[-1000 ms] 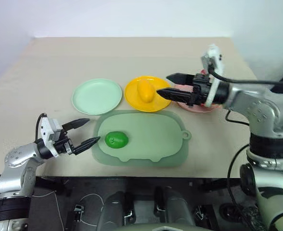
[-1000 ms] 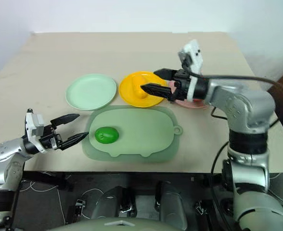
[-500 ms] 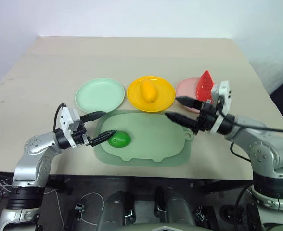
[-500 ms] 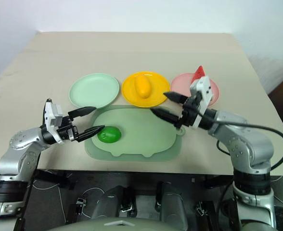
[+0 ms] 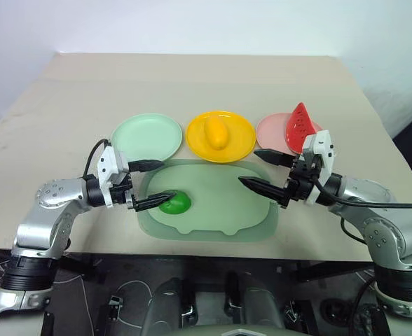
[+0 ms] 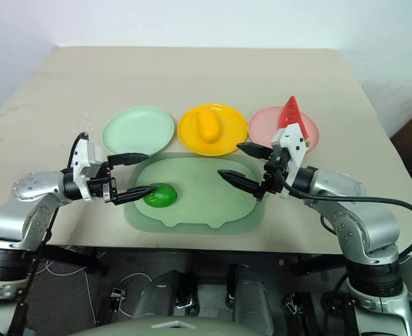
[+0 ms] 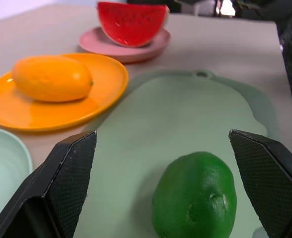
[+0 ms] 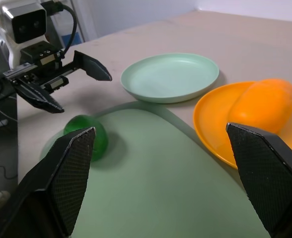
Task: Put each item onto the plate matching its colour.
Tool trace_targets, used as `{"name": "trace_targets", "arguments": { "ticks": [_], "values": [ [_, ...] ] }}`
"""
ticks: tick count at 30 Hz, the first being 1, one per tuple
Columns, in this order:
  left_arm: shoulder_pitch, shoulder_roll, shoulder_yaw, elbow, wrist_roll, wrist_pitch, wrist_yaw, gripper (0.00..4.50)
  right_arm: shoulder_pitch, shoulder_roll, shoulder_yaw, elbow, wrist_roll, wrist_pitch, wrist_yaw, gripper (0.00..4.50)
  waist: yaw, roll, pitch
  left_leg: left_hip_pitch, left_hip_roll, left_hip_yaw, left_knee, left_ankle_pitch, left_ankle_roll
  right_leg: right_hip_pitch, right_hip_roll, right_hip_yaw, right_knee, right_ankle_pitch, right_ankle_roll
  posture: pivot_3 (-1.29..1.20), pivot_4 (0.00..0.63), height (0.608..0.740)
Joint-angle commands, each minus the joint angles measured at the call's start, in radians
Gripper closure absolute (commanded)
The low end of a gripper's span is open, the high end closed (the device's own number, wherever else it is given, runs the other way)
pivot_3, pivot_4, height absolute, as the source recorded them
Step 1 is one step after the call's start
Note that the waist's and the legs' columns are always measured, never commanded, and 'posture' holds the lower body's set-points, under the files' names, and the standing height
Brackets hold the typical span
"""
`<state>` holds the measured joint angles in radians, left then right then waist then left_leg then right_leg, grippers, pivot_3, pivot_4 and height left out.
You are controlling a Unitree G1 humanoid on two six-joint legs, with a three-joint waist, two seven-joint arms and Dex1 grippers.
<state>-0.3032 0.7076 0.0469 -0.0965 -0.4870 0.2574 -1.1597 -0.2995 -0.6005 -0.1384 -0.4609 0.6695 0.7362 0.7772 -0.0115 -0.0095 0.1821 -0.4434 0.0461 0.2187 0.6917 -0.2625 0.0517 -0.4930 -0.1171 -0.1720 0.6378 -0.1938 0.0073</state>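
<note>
Since a second ago, both arms have moved: the left gripper (image 5: pixel 148 184) has slid in from the table's edge to the green fruit (image 5: pixel 174 203), and the right gripper (image 5: pixel 267 171) has pulled back from the plates and come down a little, still high over the mat.

That green fruit is the last toy not on its plate. It lies on the sage green mat (image 5: pixel 223 206), toward the robot's left side of it. It looks small, round, hard and shiny, so it is likely light but slippery, and it may roll or pop out if pinched off-center. The best place to hold it looks like its fat middle, one finger on each side.

The left gripper has its fingers wide apart, with nothing in them. One fingertip is above the fruit, not touching it; the other sits out toward the mint green plate (image 5: pixel 146 138). That plate is bare and is just past the mat's edge.

The yellow mango (image 5: pixel 214 132) lies on the yellow plate (image 5: pixel 241 136). The red watermelon wedge (image 5: pixel 300 128) stands on the pink plate (image 5: pixel 272 129).

The right gripper is open too and holds nothing, hanging over the mat's right end.
</note>
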Motion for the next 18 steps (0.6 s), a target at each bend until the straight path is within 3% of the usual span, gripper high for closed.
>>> {"name": "trace_targets", "arguments": {
  "ticks": [1, 18],
  "values": [
    [-0.043, 0.027, -0.047, 0.017, 0.047, -0.011, -0.04, 0.0, 0.002, -0.017, 0.013, -0.025, -0.012, -0.028, 0.0, 0.02, 0.0, 0.0, 0.0, 0.0, 0.0, 0.0, 0.0, 0.0, 0.0, 0.0, 0.0, 0.0, 0.0, 0.0, 0.0, 0.0, 0.15, 0.696],
    [-0.185, -0.014, -0.186, 0.24, 0.155, -0.099, -0.201, 0.0, 0.003, -0.021, 0.031, -0.025, -0.064, -0.048, -0.035, 0.02, -0.001, 0.0, 0.0, 0.0, 0.0, -0.001, 0.001, 0.0, 0.0, 0.001, 0.0, -0.001, 0.0, 0.0, 0.0, 0.0, 0.15, 0.696]
  ]
}}
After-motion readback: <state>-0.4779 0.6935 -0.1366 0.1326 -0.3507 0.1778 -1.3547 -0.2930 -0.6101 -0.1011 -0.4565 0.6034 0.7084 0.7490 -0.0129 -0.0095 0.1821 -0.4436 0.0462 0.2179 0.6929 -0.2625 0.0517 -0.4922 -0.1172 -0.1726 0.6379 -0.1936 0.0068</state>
